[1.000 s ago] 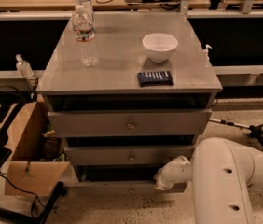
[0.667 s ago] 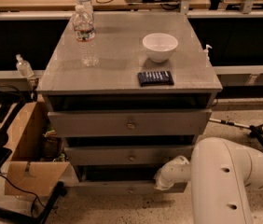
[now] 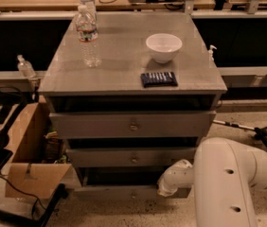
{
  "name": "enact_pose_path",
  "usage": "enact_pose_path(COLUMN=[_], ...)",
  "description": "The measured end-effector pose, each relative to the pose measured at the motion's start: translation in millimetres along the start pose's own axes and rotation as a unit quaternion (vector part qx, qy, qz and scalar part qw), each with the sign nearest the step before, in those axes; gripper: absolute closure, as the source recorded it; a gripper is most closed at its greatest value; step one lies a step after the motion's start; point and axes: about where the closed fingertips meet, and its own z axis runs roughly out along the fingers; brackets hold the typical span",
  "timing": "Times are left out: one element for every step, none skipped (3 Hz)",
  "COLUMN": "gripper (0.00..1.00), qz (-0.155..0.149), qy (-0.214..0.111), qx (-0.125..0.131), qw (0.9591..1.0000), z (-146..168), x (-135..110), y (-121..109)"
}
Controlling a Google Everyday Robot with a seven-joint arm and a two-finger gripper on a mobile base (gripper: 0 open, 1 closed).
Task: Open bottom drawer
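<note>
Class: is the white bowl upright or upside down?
The bowl is upright: its hollow faces up on the cabinet top. The gripper sits low by the bottom drawer.

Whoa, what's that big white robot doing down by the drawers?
The robot's white arm reaches down low to the bottom drawer of the grey cabinet. Its pincer is right at the front of that drawer, to the right of the little knob, and it is already pulling it open. On top of the cabinet sit a water bottle, a white bowl and a dark packet.
</note>
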Motion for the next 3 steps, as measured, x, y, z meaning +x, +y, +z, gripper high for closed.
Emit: enact_pose_path(gripper=[1.0,1.0,1.0], qz=[0.0,0.0,0.004], qy=[0.0,0.0,0.005], qx=[0.0,0.0,-0.014], qw=[1.0,1.0,0.9999], z=[-2.3,-2.4,-9.3], x=[-0.6,-0.6,1.4], y=[-0.6,-0.6,11.4])
